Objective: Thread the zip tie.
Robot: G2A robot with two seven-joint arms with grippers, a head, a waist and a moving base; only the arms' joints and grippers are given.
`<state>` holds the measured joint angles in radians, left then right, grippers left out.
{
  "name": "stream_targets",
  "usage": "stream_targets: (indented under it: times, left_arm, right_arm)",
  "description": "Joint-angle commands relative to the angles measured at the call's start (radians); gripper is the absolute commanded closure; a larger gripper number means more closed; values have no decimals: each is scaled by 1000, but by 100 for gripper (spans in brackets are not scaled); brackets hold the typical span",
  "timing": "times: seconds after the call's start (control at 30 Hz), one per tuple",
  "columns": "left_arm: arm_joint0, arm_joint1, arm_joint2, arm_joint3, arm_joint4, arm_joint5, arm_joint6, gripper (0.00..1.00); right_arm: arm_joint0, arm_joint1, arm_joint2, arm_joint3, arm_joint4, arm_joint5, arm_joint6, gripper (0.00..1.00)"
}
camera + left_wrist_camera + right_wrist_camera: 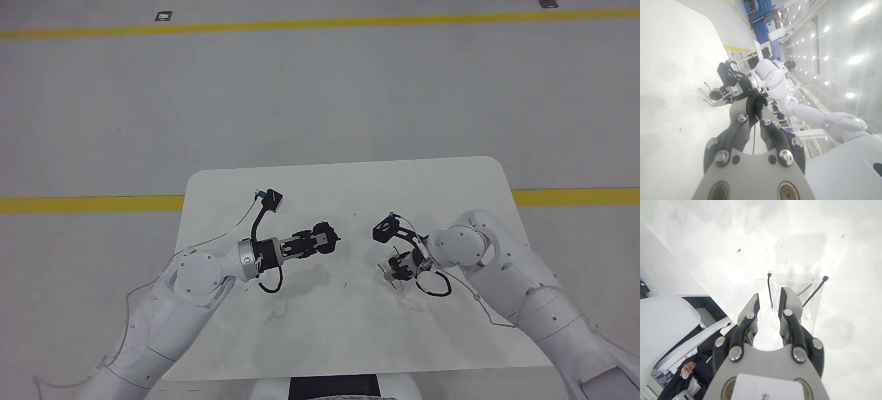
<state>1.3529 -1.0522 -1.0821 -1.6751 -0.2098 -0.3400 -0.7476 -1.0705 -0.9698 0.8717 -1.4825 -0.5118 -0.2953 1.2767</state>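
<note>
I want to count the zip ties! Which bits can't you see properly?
Right wrist view: the slanted zip tie in the clear stand passes behind a finger of the open right gripper.
Left wrist view: the held zip tie has its front end hidden inside the shut left gripper.
Top view: the clear stand is too small to make out.

Flat white table top [420,185]: smooth, matt. Clear block-shaped stand [815,294]: glossy transparent plastic. Slim black zip ties [769,287]: smooth plastic, faint sheen. Right gripper [769,298]: satin grey metal, with black ribbed rubber pads [782,302] and polished pins. Left gripper [755,102]: same metal, its fingertips [761,103] wrapped in matt black cloth.
</note>
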Motion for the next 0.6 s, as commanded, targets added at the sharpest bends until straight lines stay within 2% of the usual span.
stream_targets:
  times: [0.0, 0.57]
  left_arm:
    - [0, 0, 0, 0, 0, 0, 0, 100]
    - [0, 0, 0, 0, 0, 0, 0, 100]
  right_arm:
    - [-3, 2, 3, -2, -4, 5, -1, 78]
    - [16, -4, -27, 26, -6, 13, 5, 80]
